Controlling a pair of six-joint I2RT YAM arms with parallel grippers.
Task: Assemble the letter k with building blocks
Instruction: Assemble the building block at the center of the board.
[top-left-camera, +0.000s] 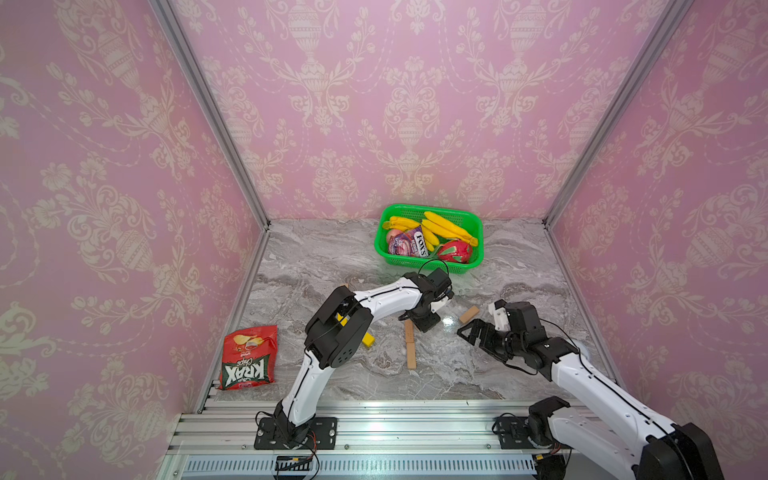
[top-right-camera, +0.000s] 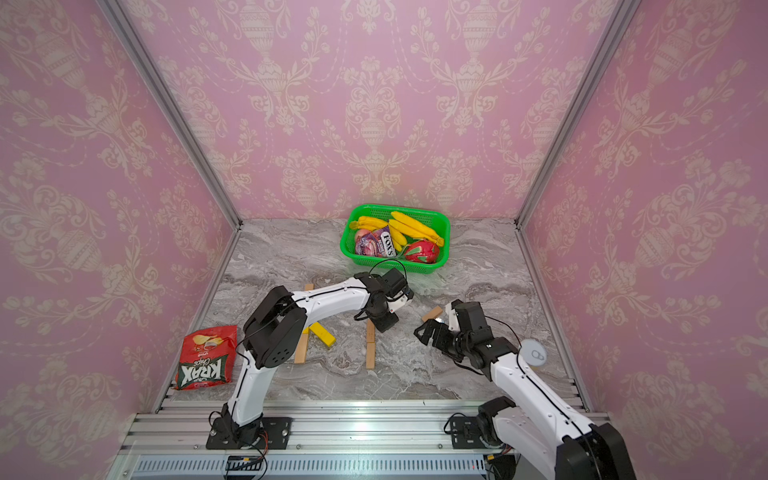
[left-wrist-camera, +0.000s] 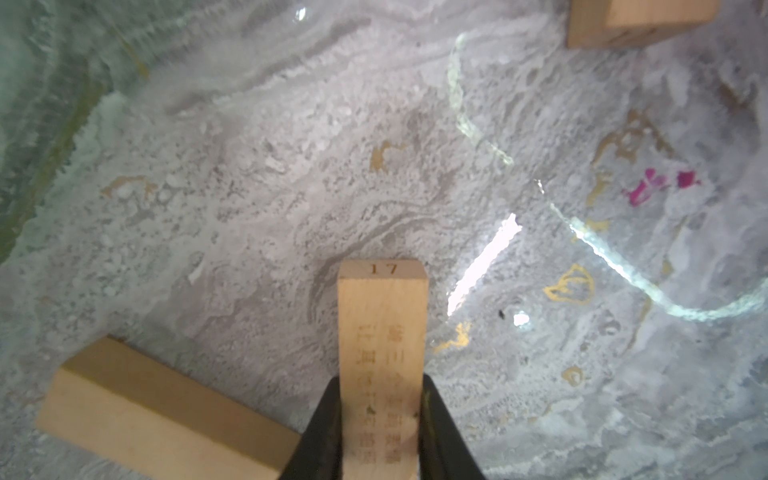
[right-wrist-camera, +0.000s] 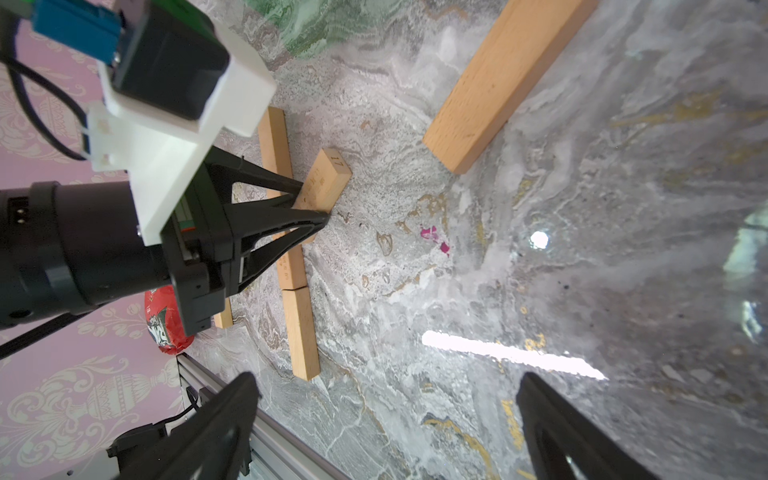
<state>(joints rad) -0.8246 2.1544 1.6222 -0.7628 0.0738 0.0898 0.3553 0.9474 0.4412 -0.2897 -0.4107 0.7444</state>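
A yellow block (top-left-camera: 368, 340) lies half under your left arm (top-left-camera: 390, 297). Mid-table two wood bars (top-left-camera: 411, 353) lie end to end; your left gripper (right-wrist-camera: 313, 202) pinches a third bar (left-wrist-camera: 382, 316) slanting off them. Rightward, a loose bar (top-left-camera: 469, 314), then your right gripper (right-wrist-camera: 388, 376), wide and empty.
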